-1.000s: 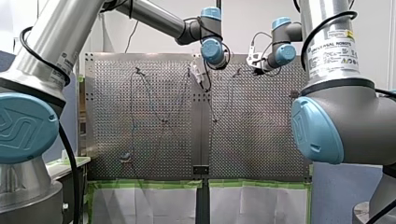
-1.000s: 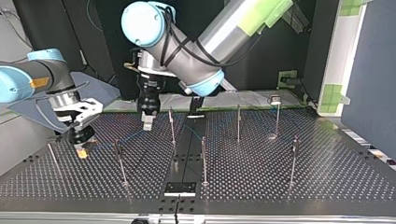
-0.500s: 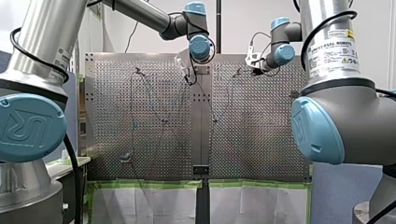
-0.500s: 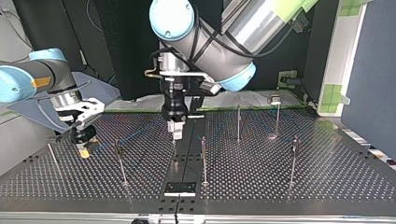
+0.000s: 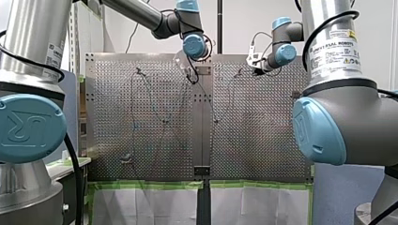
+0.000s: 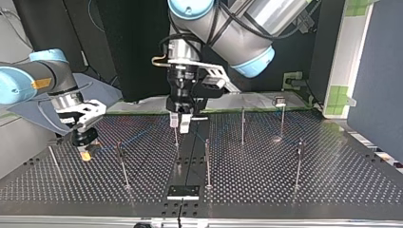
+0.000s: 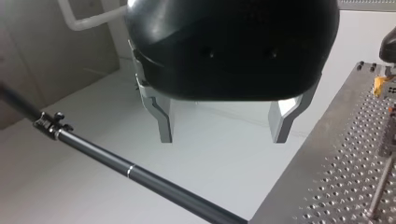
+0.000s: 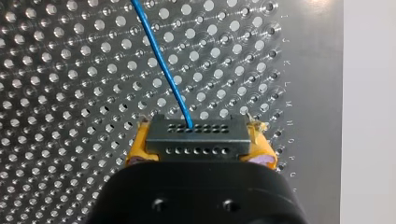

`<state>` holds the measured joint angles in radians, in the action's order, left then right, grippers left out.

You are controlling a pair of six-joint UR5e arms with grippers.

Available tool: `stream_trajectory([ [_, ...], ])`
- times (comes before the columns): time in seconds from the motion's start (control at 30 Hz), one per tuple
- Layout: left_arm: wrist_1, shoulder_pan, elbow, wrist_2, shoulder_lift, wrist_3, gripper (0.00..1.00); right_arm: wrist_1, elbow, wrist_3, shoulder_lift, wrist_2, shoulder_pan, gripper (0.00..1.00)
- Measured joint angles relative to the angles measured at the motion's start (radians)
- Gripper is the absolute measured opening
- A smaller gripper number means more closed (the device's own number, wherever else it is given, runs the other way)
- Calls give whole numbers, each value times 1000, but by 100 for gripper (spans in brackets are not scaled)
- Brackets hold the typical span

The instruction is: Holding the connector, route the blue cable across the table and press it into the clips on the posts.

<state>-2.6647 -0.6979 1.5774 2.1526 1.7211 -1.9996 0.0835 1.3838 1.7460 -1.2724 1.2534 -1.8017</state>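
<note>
Tightly around connector [image 8: 196,138], right hand [image 8: 199,151].

green tape [image 5: 145,184], white sheets [image 5: 145,206], slanting black pole [image 7: 140,175]

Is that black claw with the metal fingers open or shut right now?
Open. The left gripper has its two metal fingers well apart, with nothing held between them.

Black metal-fingered left gripper [image 6: 179,124]: moved toward top view's right, lifted higher.
Fingers [image 6: 185,124]: spread apart, together a second ago.
</note>
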Motion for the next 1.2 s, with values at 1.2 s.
stream_trajectory([
  [1.2, 335, 28, 336, 26, 163, 180, 100, 1, 0, -5, -2, 1, 0, 0],
])
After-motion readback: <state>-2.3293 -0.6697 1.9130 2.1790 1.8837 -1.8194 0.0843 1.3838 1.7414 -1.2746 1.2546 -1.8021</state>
